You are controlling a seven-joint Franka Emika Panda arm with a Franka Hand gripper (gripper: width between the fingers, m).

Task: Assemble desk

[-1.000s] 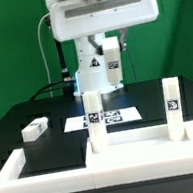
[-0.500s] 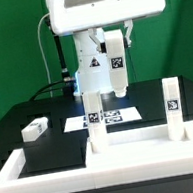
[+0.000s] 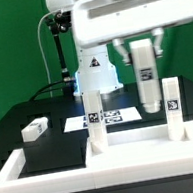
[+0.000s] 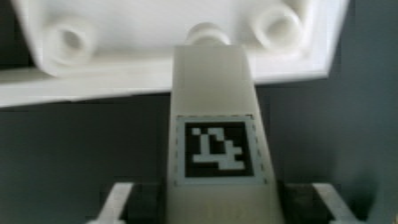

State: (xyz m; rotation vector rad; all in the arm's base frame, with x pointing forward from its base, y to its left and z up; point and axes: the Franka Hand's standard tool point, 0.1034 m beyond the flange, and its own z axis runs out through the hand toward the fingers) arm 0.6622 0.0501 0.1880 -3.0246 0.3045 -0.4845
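The jaws hold one white leg, the held leg (image 3: 148, 84), and squeeze it from both sides. It hangs in the air, straight up and down, with its black-and-white tag facing the camera. It is just beside the right leg (image 3: 173, 106), on the exterior view's left of it, and sits higher up.

The white slab (image 3: 137, 142) lies flat at the near side of the black desk (image 3: 57, 146), right against the raised white rim (image 3: 58, 187). Two legs stand upright on the slab. They are the left leg (image 3: 93, 120), near the middle of the exterior view, and the right leg, toward the exterior view's right. The loose leg (image 3: 34, 131) lies on its side on the black desk at the exterior view's left, well apart from the slab. The marker board (image 3: 116, 115) lies flat farther back, behind the left leg.

In the wrist view the held leg (image 4: 217, 130) fills the middle (its tag is big and easy to see). Past its tip is the slab (image 4: 125, 70), with two round holes (image 4: 71, 40) in it.
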